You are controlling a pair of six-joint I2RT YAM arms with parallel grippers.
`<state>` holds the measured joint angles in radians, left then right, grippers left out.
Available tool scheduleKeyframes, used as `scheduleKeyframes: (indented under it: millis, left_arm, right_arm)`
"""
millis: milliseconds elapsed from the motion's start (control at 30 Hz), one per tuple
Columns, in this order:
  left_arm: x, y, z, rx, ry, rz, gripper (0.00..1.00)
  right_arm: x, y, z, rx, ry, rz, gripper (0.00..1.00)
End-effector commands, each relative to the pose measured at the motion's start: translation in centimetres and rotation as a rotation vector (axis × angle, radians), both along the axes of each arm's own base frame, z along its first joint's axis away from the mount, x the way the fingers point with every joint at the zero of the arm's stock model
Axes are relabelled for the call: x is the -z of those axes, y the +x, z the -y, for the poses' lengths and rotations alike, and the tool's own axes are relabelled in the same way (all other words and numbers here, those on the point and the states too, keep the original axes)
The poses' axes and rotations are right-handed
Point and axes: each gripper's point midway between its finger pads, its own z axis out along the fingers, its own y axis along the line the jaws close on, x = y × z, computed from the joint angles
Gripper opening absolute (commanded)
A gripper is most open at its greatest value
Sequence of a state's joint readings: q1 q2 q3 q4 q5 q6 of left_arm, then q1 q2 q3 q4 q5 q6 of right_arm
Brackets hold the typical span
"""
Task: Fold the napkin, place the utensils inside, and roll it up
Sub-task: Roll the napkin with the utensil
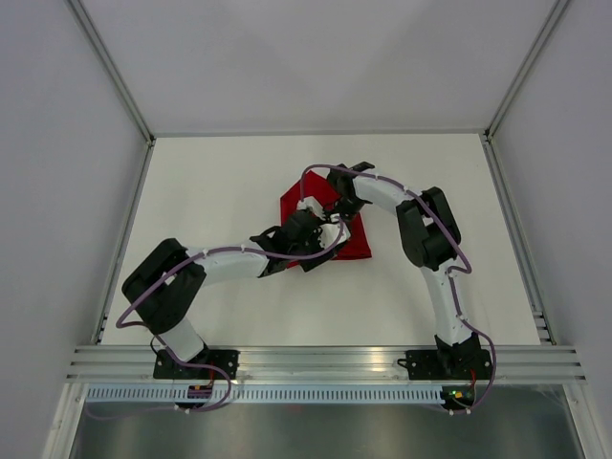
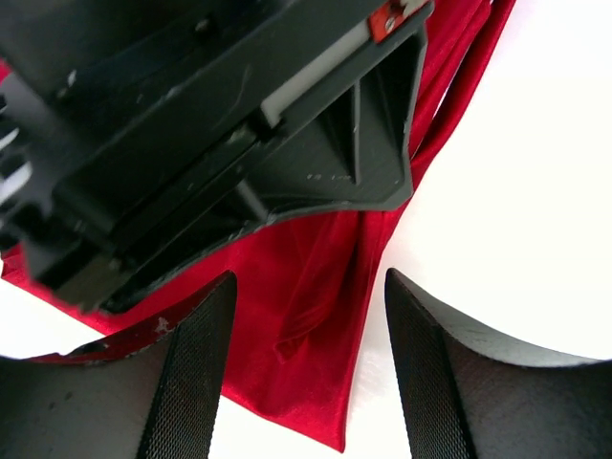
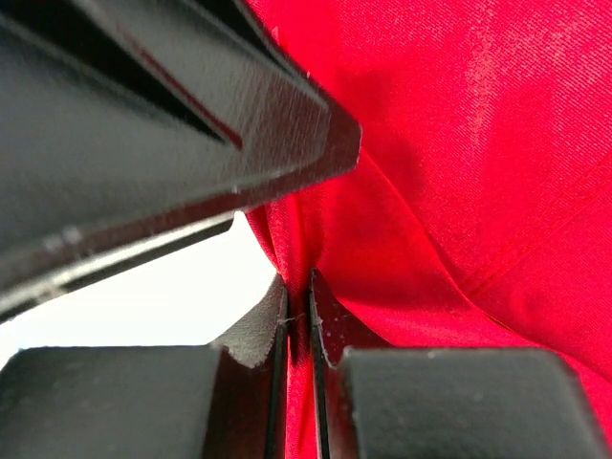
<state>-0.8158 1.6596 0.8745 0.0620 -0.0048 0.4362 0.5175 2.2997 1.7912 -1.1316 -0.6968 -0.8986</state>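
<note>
a deep-red napkin (image 1: 356, 241) is seen from above, with white tabletop (image 1: 220, 182) showing on every side of it and both arms bent in over it. the right jaws are closed tight on a raised ridge of the napkin (image 3: 459, 143), with a thin pleat of cloth pinched between them. the left jaws are spread wide just beside that grip, straddling a narrow folded strip of the napkin (image 2: 306, 316). nothing is held between the ribbed pads (image 2: 191, 373). the folding step appears to be in hand. it is judged best that the pinch be held firm and the cloth taut while the left jaws are lowered squarely over the strip and closed on all its layers. the napkin is thin, soft and plain, creased into long folds and bunched under the arms. no utensils can be made out.
</note>
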Motion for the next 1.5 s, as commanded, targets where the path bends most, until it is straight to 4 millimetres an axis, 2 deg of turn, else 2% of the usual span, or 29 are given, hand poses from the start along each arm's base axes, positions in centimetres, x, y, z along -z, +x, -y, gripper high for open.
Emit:
scheduleKeyframes:
  millis: [0, 267, 367, 500, 633, 833, 1133, 1167, 1467]
  left_arm:
    - [-2.6, 0.8, 2.4, 0.058, -0.103, 0.037, 0.69]
    - [-2.6, 0.0, 4.9, 0.143, -0.172, -0.004, 0.69]
    - [-2.1, -0.5, 5.8, 0.168, -0.185, -0.022, 0.69]
    - [-0.4, -1.1, 6.9, 0.193, -0.166, -0.038, 0.69]
    - [0.1, -1.6, 8.1, 0.211, -0.175, -0.031, 0.69]
    - [1.3, -1.9, 8.4, 0.208, -0.146, -0.005, 0.67]
    - [0.6, -1.8, 8.2, 0.176, -0.214, 0.059, 0.67]
    - [0.0, -1.6, 8.5, 0.178, -0.234, 0.075, 0.67]
    - [1.2, -1.3, 8.7, 0.190, -0.194, 0.093, 0.67]
  right_arm:
    - [5.9, -0.5, 5.3, -0.080, -0.207, 0.008, 0.00]
    - [6.0, 0.1, 6.1, -0.062, -0.203, 0.003, 0.00]
    - [6.0, 0.2, 6.3, -0.056, -0.204, 0.001, 0.00]
    - [6.0, 0.2, 6.4, -0.054, -0.206, -0.004, 0.01]
    - [6.2, 0.1, 6.5, -0.052, -0.209, -0.009, 0.01]
    - [6.1, 0.2, 6.6, -0.042, -0.202, -0.015, 0.00]
    - [6.3, 0.2, 7.1, -0.022, -0.202, -0.036, 0.01]
    - [6.3, 0.3, 7.2, -0.021, -0.201, -0.037, 0.01]
    - [6.4, 0.2, 7.3, -0.020, -0.206, -0.040, 0.01]
